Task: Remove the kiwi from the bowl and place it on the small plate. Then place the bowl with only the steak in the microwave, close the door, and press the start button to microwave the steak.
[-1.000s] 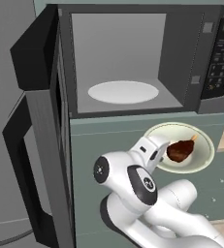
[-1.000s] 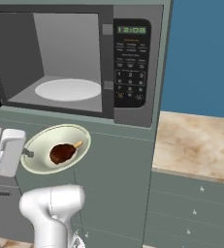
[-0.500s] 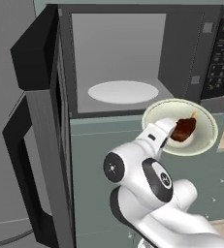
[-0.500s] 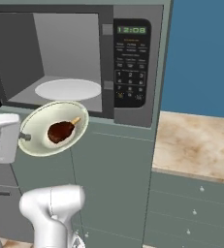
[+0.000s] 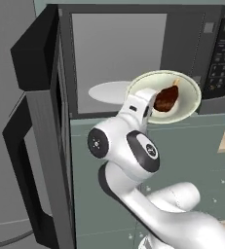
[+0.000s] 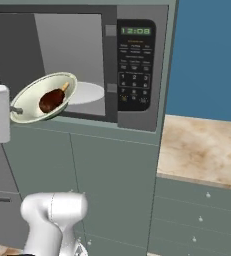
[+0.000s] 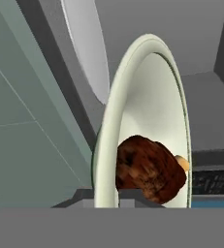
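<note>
The bowl is held up in the air by the gripper, whose jaws are pinched tight on its rim. The bowl is tipped, and it is seen just in front of the open microwave, at the height of the opening. The steak is seen lying inside the bowl, with its tan tip pointing up and away. In the hand view the bowl is seen from its edge, and the steak is seen low in it, close to the pinched rim. In the right base view the bowl is seen beside the white hand, and the steak is dark brown against the cream inside. The white round turntable is seen on the floor of the microwave, behind the bowl. The door is swung wide open to the left, and its long bar handle is seen on the outside. A black keypad is seen on the right side of the microwave. Green digits are shown at the top of it, and they look like 12:08. The small white words on the buttons are too tiny to be read. A tan stone counter is seen to the right, under a blue wall.
</note>
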Robot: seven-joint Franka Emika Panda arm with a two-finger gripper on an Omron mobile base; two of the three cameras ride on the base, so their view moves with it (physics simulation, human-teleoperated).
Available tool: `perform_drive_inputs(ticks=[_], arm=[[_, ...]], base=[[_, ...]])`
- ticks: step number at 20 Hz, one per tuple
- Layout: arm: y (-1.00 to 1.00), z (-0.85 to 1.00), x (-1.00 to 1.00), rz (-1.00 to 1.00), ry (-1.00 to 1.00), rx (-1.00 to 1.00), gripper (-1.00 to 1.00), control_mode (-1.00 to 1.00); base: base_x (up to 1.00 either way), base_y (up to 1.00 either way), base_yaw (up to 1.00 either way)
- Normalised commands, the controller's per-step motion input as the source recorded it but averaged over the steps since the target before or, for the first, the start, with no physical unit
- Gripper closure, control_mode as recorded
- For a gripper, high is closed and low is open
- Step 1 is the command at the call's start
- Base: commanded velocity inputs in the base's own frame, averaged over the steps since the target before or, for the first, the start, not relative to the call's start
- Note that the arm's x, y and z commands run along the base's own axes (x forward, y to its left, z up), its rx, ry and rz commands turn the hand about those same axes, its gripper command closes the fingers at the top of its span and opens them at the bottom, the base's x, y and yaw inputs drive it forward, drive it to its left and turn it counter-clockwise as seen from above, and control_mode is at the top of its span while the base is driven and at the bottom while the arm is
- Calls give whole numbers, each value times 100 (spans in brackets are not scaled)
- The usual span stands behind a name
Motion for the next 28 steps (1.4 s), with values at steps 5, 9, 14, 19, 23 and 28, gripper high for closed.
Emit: perform_drive_inputs(ticks=[5, 9, 14, 19, 23, 28], arm=[[18, 9, 88, 16, 26, -6, 100, -100], [0, 0, 91, 17, 20, 0, 100, -100], [-6, 0, 43, 5, 4, 6, 100, -100], [-8, 0, 55, 0, 10, 14, 100, -100], [-1, -1, 41, 0, 10, 7, 100, -100], [0, -23, 18, 0, 10, 0, 100, -100]], base=[[0, 0, 0], [0, 0, 0], [0, 0, 0], [0, 0, 0], [0, 0, 0], [0, 0, 0]])
